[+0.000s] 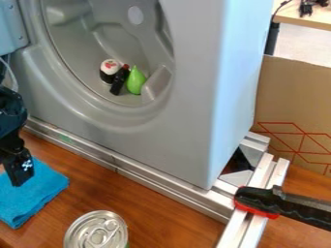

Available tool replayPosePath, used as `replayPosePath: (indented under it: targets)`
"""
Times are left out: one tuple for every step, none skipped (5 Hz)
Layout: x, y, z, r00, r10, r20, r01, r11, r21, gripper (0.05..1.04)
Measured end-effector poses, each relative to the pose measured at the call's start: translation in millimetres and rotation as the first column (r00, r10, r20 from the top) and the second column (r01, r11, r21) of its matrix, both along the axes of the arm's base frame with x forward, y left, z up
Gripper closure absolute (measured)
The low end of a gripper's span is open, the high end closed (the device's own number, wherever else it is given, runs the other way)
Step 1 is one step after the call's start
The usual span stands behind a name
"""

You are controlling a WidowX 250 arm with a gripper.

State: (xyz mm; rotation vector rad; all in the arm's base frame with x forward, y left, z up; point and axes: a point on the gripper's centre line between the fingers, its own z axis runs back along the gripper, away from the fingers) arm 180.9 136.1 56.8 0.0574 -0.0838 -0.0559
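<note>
At the left edge, my black gripper (18, 170) hangs pointing down over a folded blue cloth (31, 193) on the wooden table. Whether it touches the cloth I cannot tell. In the round drum opening of a grey washer-like box (188, 116) lie a white and black round piece with a red mark (110, 69), a dark bottle-shaped piece (119, 81) and a green pear-shaped piece (136, 81), close together. A silver-topped can (97, 231) stands at the front edge of the view.
Metal rails (155, 180) run along the box's base. A black and red clamp (278, 202) sits on the rails at the right. Behind stands a cardboard panel (294, 106) with red lines. The washer's drum opening (9, 26) is at the upper left.
</note>
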Motion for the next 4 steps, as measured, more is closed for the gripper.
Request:
replayPosePath:
  targets:
    - [-1, -1, -3.4, 1.000, 0.000, -0.011, 0.000, 1.000, -0.008, 0.083]
    - [-2, 10, -18.7, 0.999, -0.029, -0.038, 0.029, 0.999, -0.016, 0.083]
    - [7, 25, -40.1, 0.994, -0.098, -0.046, 0.097, 0.995, -0.016, 0.083]
    - [11, 32, -56.5, 0.990, -0.121, -0.072, 0.120, 0.993, -0.021, 0.083]
